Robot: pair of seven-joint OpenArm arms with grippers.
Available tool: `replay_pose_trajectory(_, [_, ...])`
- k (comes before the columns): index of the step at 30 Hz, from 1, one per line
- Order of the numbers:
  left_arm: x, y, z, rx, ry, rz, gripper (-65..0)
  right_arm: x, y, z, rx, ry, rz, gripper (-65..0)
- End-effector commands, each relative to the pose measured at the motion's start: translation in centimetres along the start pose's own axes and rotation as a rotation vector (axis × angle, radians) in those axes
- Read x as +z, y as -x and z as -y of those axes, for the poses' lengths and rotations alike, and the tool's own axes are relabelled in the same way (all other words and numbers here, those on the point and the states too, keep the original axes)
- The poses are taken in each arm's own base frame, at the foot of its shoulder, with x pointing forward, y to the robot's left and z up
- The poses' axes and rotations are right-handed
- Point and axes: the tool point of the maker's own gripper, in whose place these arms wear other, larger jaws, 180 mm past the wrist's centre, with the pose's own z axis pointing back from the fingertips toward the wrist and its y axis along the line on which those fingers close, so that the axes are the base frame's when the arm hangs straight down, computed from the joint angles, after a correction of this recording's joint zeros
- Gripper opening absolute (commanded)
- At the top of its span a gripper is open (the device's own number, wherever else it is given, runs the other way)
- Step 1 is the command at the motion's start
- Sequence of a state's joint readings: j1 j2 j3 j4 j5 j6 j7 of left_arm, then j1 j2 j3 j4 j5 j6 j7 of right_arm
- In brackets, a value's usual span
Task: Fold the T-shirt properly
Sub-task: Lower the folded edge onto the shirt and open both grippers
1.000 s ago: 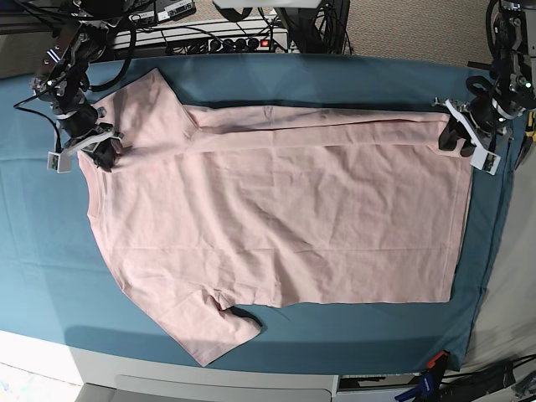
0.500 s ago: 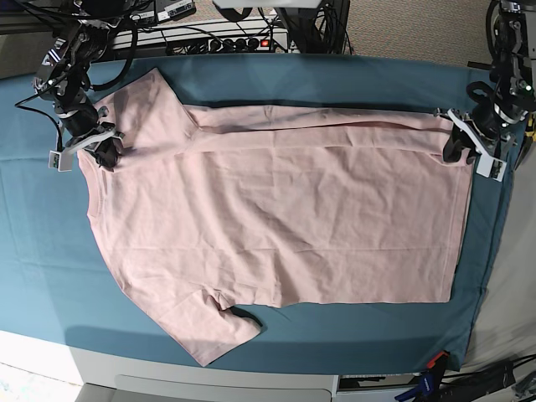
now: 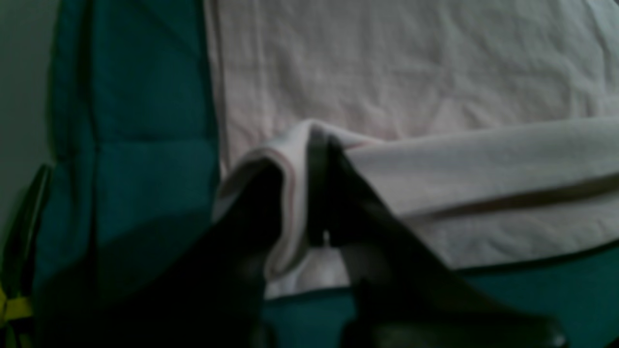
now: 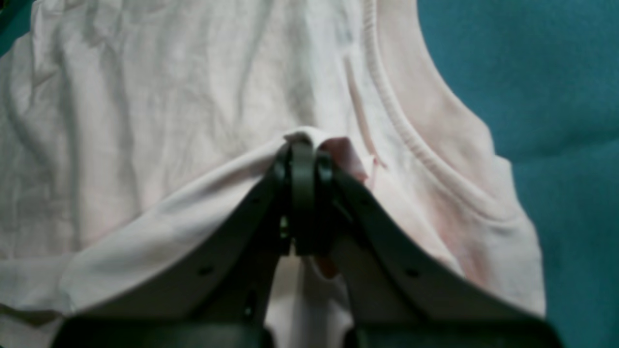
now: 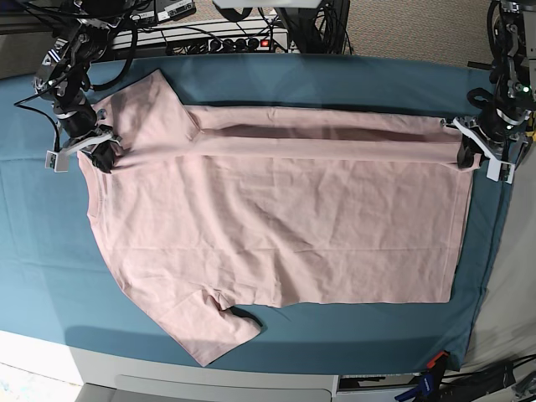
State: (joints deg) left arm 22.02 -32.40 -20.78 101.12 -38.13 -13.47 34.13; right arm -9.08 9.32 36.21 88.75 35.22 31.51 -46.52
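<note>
fabric of the t-shirt (image 5: 276,218) lies spread on the teal table (image 5: 33,243). left end effector (image 3: 309,193) is clamped on the hem corner, right end effector (image 4: 302,193) on the shoulder beside the collar, likely so the long edge between them lifts evenly for a lengthwise fold.

Teal-covered table (image 5: 335,84) bears the spread T-shirt (image 5: 285,226).
</note>
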Motion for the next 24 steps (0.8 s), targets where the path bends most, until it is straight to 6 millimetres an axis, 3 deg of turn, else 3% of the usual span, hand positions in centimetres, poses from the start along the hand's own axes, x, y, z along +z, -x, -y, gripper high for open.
replay_pose_trajectory(1, [0.28, -1.46, -0.45, -0.021, -0.011, 0.043, -65.0, 0.19, -1.89, 0.01, 0.015, -0.004, 0.06, -65.0])
replay_pose_trajectory(11, [0.27, -1.47, -0.33, -0.025, -0.005, 0.044, -65.0, 0.19, -1.63, 0.42, 0.039, 0.018, 0.046, -65.0])
replay_pose_trajectory(16, [0.23, -1.4, -0.24, -0.02, -0.004, 0.044, -51.4, 0.19, -1.71, 0.45, 0.041, 0.02, 0.05, -65.0])
replay_pose_trajectory(17, [0.23, -1.38, -0.23, -0.019, -0.004, 0.044, -47.9, 0.2, -1.78, 0.45, 0.041, 0.02, 0.054, -63.9])
replay_pose_trajectory(20, [0.23, -1.4, -0.24, -0.02, -0.004, 0.045, -40.5, 0.2, -1.89, 0.44, 0.042, 0.02, 0.06, -50.0])
replay_pose_trajectory(24, [0.23, -1.42, -0.23, -0.019, -0.004, 0.046, -40.1, 0.21, -1.99, 0.43, 0.042, 0.02, 0.065, -47.5])
